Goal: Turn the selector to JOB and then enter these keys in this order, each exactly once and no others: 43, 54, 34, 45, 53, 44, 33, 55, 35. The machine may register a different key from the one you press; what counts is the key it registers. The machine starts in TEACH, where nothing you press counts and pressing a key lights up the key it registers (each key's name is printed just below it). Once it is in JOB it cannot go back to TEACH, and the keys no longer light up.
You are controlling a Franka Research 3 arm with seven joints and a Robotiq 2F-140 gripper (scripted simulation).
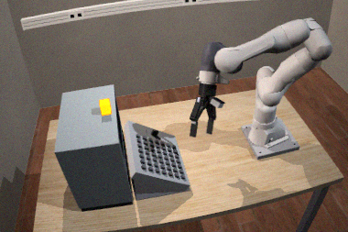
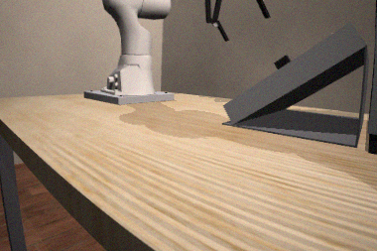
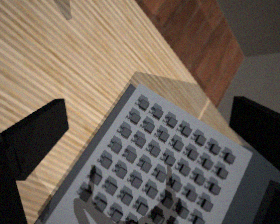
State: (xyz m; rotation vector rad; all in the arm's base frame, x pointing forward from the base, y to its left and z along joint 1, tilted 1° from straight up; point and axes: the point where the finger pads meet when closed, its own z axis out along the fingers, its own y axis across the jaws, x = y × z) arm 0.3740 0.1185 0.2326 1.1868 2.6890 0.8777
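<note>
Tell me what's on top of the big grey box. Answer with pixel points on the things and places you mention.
A small yellow block [image 1: 105, 107] sits on top of the grey box [image 1: 87, 123], near its edge on the keypad's [image 1: 157, 157] side. The patch directly beneath the block is covered, so I can't see it.

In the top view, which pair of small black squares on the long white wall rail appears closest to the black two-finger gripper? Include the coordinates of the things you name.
The middle pair [image 1: 194, 0]. The other two pairs sit nearer the rail's [image 1: 137, 6] ends, farther from the gripper [image 1: 201, 133] [image 2: 248, 29] [image 3: 151, 112].

A lab-like room: jointed robot arm [image 1: 266, 42] [image 2: 131, 14] bolted on a wooden table [image 1: 220, 192] [image 2: 174, 173], sloped keypad console [image 1: 160, 184] [image 2: 303, 73] [image 3: 231, 187] alongside.
</note>
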